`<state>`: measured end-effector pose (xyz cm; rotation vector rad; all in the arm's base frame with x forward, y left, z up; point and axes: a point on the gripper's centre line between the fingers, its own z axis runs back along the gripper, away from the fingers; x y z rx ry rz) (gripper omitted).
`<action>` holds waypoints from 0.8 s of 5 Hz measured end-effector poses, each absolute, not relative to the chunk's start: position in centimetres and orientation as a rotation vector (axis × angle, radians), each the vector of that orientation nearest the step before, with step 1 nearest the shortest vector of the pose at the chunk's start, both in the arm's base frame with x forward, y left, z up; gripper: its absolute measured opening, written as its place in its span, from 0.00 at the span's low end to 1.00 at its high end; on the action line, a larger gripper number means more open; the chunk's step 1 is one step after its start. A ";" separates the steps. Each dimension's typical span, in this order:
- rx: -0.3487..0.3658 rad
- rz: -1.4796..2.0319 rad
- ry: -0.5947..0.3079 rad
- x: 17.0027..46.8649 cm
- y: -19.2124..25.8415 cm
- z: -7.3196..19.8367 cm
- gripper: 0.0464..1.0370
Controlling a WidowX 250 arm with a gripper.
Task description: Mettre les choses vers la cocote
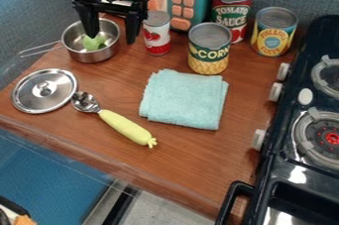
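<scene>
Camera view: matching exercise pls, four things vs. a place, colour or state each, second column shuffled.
Things
1. lid
2. spoon
3. towel
4. pot

Place, colour or state
A. folded, pale turquoise
B. has a green thing inside
C. round, lying flat on the counter
D. metal head, yellow-green handle

Pairs: 1-C, 2-D, 3-A, 4-B

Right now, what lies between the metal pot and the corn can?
In the camera view, a small red-and-white can stands between the metal pot and the corn can; nearer the pot, one finger of the gripper hangs down.
</scene>
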<state>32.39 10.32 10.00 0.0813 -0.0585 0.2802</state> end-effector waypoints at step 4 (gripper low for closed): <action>0.154 0.296 -0.043 29.7 14.3 5.8 0.96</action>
